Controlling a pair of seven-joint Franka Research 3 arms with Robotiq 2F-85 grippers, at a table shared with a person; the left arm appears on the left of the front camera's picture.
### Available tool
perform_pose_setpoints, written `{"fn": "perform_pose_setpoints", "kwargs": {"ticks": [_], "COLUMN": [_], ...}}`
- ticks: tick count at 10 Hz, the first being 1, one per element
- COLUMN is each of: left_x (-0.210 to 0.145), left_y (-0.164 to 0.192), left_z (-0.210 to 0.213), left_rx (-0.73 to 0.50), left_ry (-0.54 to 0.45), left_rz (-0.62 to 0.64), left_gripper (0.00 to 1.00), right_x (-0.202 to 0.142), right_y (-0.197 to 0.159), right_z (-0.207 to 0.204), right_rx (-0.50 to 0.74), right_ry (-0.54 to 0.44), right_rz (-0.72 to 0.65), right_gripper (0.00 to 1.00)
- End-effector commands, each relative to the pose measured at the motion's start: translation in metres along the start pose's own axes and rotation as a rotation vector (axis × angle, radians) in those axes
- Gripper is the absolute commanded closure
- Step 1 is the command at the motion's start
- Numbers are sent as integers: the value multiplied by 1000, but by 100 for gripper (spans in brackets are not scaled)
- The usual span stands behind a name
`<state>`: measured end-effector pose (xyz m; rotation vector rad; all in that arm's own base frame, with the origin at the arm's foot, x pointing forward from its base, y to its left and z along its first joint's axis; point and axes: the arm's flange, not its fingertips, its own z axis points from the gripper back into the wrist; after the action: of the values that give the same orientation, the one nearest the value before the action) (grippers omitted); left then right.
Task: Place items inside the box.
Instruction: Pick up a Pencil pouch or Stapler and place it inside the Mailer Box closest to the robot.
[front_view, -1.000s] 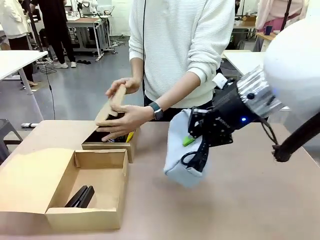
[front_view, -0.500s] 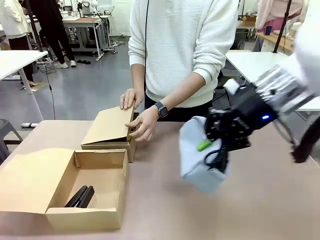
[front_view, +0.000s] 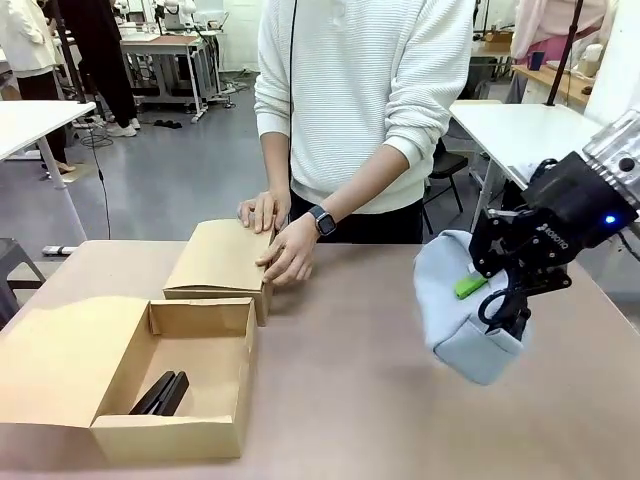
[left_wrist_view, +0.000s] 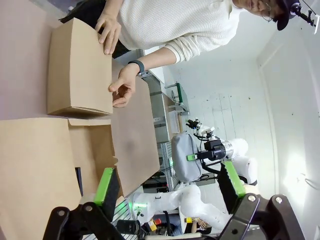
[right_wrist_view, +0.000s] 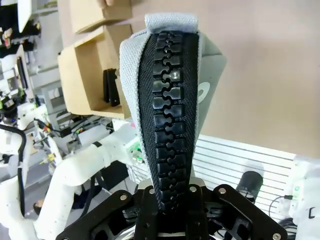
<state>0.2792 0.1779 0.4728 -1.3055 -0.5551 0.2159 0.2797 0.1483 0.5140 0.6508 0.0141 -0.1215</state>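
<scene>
My right gripper (front_view: 497, 303) hangs above the table's right side, shut on the grey-blue zip pouch (front_view: 452, 318), which dangles below it. In the right wrist view the pouch's black zipper (right_wrist_view: 170, 110) runs straight up out of the shut gripper (right_wrist_view: 170, 194). The open cardboard box (front_view: 236, 375) sits at the front left with a black stapler (front_view: 160, 393) lying inside. My left gripper (left_wrist_view: 168, 185) stands open, nothing between its green pads, looking nearly level past the boxes.
A smaller closed cardboard box (front_view: 222, 258) lies behind the open one, with both of the person's hands (front_view: 288, 252) resting on its lid. The open box's flap (front_view: 60, 350) spreads to the left. Bare tabletop lies between the boxes and the pouch.
My right gripper has carried the pouch to the right, away from the boxes. The person has folded the smaller box's lid down and now holds it shut.
</scene>
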Motion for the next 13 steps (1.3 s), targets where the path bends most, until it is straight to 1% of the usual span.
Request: {"fn": "perform_pose_setpoints", "kwargs": {"ticks": [1,5,8,9,10,11,13], "left_x": [-1,-1,-1,-1,-1,-1,-1], "left_y": [0,0,0,0,0,0,0], "left_z": [-1,-1,-1,-1,-1,-1,-1], "left_rx": [-24,-24,-24,-24,-24,-24,-24], "left_ry": [-9,-9,-9,-9,-9,-9,-9], "left_rz": [-15,-15,-15,-15,-15,-15,-15], "left_gripper": [0,0,0,0,0,0,0], "right_x": [-25,-23,-23,-23,-25,-27,-28], "right_y": [-21,-8,16,30,51,84,148], "right_z": [-29,-35,-45,-54,-64,-83,-125], "right_rx": [-42,-88,-116,-131,-97,-63,-34], "right_ry": [-21,2,19,4,-32,-40,12], "right_rz": [-1,16,80,87,121,209,293], "right_gripper": [92,92,92,92,92,92,92]}}
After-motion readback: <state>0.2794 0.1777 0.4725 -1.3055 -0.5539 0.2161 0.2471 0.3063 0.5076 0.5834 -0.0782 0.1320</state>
